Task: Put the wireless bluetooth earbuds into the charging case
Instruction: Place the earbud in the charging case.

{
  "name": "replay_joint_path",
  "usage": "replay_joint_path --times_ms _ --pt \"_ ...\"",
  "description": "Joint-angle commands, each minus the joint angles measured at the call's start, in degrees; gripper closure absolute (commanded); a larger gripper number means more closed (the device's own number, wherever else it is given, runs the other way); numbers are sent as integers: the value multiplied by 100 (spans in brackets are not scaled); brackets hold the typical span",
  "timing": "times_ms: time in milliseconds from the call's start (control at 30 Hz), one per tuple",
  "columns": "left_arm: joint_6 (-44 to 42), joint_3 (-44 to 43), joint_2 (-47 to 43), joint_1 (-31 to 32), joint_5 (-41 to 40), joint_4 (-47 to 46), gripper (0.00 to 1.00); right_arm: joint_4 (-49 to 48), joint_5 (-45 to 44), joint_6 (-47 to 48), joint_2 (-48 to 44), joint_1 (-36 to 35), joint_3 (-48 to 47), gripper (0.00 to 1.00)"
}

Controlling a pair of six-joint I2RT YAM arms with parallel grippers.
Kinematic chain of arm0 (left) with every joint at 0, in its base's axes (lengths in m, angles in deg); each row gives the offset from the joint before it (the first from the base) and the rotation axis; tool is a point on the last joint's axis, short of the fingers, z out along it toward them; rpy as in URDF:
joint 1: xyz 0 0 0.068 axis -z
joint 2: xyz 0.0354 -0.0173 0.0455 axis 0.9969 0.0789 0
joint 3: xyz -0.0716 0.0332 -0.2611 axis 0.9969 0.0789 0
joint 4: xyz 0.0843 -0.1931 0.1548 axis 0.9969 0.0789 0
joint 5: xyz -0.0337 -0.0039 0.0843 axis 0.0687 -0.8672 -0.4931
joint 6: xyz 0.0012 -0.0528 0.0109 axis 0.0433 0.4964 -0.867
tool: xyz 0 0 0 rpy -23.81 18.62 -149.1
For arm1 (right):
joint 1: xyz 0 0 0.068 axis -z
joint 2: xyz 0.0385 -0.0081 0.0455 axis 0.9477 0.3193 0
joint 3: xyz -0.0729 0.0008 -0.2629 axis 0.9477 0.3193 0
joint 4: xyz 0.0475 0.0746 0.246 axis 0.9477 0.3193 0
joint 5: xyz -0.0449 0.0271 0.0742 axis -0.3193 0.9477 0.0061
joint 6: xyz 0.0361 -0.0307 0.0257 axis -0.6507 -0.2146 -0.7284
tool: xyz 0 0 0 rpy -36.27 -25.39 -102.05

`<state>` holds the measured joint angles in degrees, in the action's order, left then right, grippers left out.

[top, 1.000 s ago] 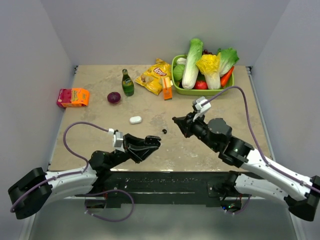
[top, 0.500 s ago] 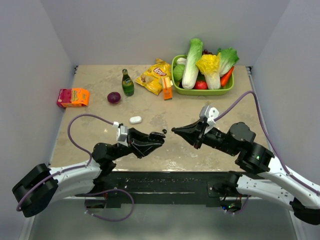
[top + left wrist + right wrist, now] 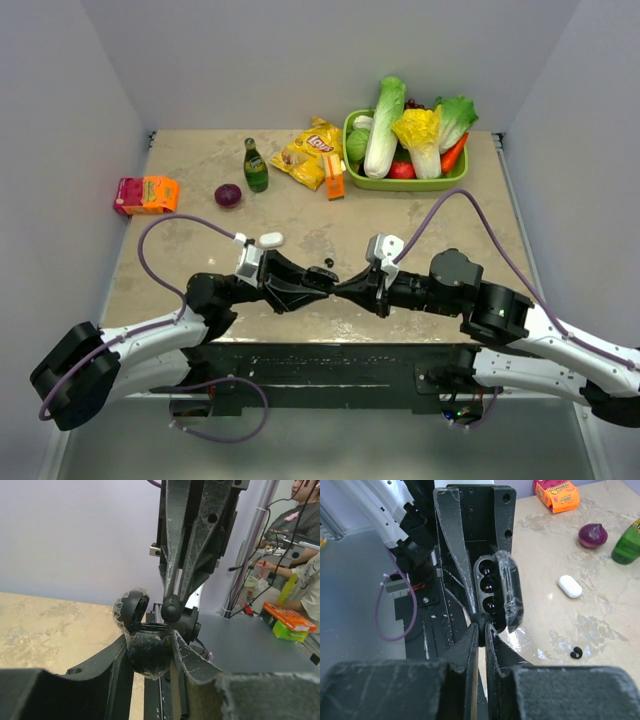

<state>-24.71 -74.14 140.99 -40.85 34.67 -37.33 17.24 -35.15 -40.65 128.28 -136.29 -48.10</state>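
Left tool (image 3: 150,655): you gripped the black charging case (image 3: 487,587), lid open, to steady it for loading.
Right tool (image 3: 481,627): pinched a black earbud (image 3: 171,608) at the case's wells.
Desk (image 3: 200,150) beyond: second black earbud (image 3: 329,262) lay loose; white case (image 3: 271,239) farther.

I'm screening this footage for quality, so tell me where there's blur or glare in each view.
Top external: sharp, evenly lit, soft shadows. Left wrist: the left gripper blurs near the lens; the black charging case it holds is crisp. Right wrist: the right gripper is blurred below the black earbud it pinches; glare patches on the table.
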Motion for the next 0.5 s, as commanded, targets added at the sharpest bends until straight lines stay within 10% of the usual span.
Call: replay_joint_path --times_ms 0,467 --pt "153 -206 43 -32 332 -383 100 -109 -229 115 -61 -49 -238 100" --pt "399 -135 193 -24 542 -752 100 -135 -291 106 105 -49 -229 100"
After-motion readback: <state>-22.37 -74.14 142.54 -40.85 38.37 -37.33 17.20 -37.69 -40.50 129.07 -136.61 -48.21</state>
